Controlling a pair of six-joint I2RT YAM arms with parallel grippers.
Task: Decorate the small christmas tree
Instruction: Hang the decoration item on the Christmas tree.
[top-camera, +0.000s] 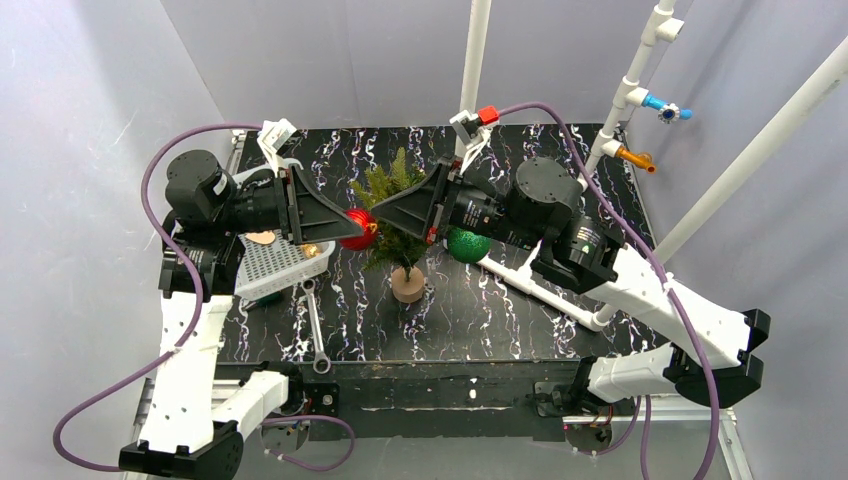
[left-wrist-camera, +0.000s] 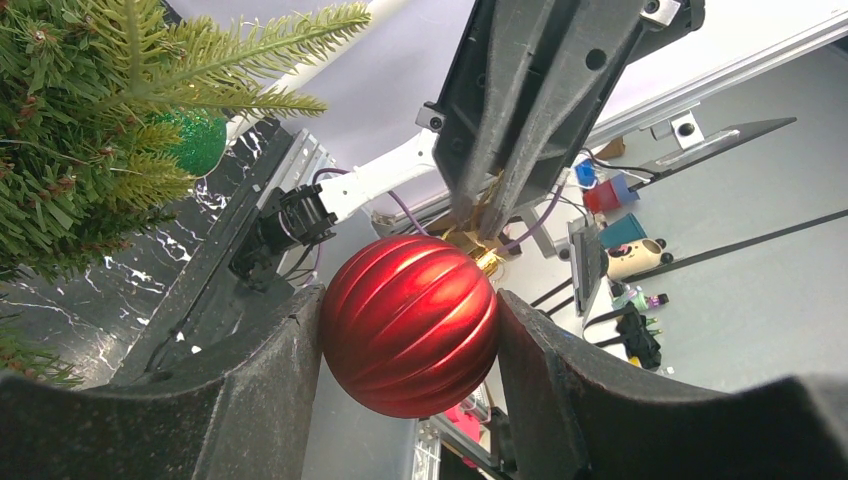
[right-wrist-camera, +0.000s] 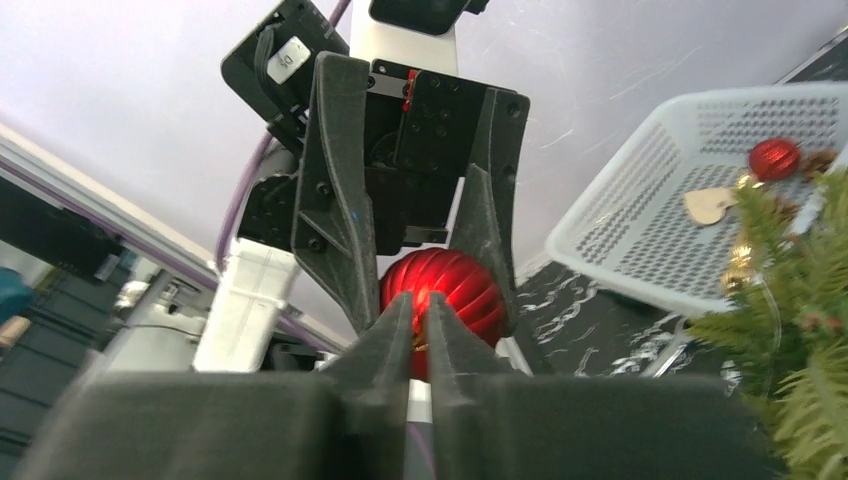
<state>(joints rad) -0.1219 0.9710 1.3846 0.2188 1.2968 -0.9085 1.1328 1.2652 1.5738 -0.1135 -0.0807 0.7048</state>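
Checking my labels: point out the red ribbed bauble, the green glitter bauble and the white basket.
Red ribbed bauble (left-wrist-camera: 410, 325): left wrist view, middle of its ribbed body.
Green glitter bauble (top-camera: 469, 246): top view, its visible upper side.
White basket (right-wrist-camera: 625, 225): right wrist view, its perforated near wall.

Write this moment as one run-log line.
left gripper: holds red ornament | right gripper: shut, tips at its cap | small christmas tree: upright

Robot lab test cell. Black marbled table (top-camera: 470, 310) boxed by plain grey walls (top-camera: 80, 120) behind and on both sides. White pipe frame (top-camera: 475, 50) rising from table's far edge. Two arms (top-camera: 190, 360) bolted at table's near edge, purple cables (top-camera: 146, 185) looping alongside. Beyond table: aluminium rail (left-wrist-camera: 740, 65), cluttered small items (left-wrist-camera: 625, 245).
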